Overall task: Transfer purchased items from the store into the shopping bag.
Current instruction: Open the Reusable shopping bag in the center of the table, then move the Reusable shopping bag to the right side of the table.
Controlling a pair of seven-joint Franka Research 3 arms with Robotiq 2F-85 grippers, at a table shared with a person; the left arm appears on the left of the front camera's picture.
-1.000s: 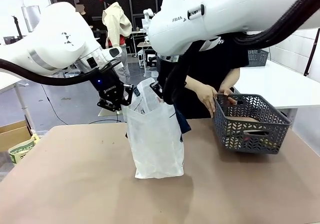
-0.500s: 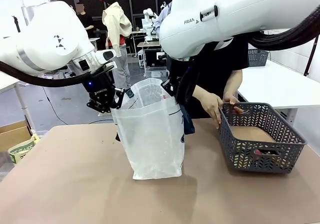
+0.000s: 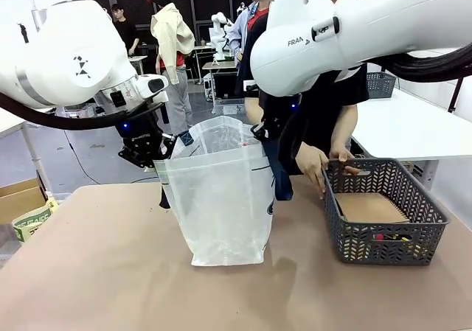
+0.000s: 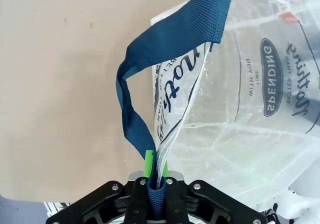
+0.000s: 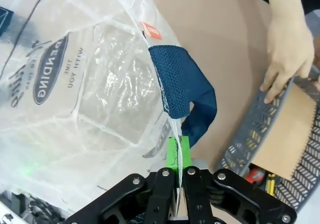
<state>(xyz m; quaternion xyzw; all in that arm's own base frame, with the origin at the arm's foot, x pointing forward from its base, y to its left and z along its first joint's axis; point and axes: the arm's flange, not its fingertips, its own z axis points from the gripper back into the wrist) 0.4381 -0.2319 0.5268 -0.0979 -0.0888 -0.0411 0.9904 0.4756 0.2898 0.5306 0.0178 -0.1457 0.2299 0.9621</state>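
On the tan table (image 3: 88, 272), the shopping bag (image 3: 221, 206) stands upright near the middle, flat bottom on the surface, mouth stretched wide between the two arms; the store (image 3: 383, 224), a dark grey lattice basket, sits to the bag's right, apart from it, with a strip of bare table between them; the basket's right side lies close to the table's right edge.

Bare surface extends in front of the bag and to its left; the far side behind the basket is taken up by the person.

The left gripper (image 3: 151, 150) is at the bag's upper left corner; the left wrist view shows its jaws closed, the green pads (image 4: 148, 161) pinching the bag's film together with the navy strap (image 4: 165, 39), which loops upward from the pads.

The right gripper (image 3: 259, 130) is at the upper right corner; its jaws are likewise closed, the pads clamping the film of the rim, with the second navy strap (image 5: 187, 97) folded just beyond them.

The person's hand (image 3: 313, 167) rests on the basket's far left corner.

Inside the basket lies a flat brown cardboard piece (image 3: 369, 207); small red and yellow things (image 3: 383, 237) lie against the near wall, too small to identify.
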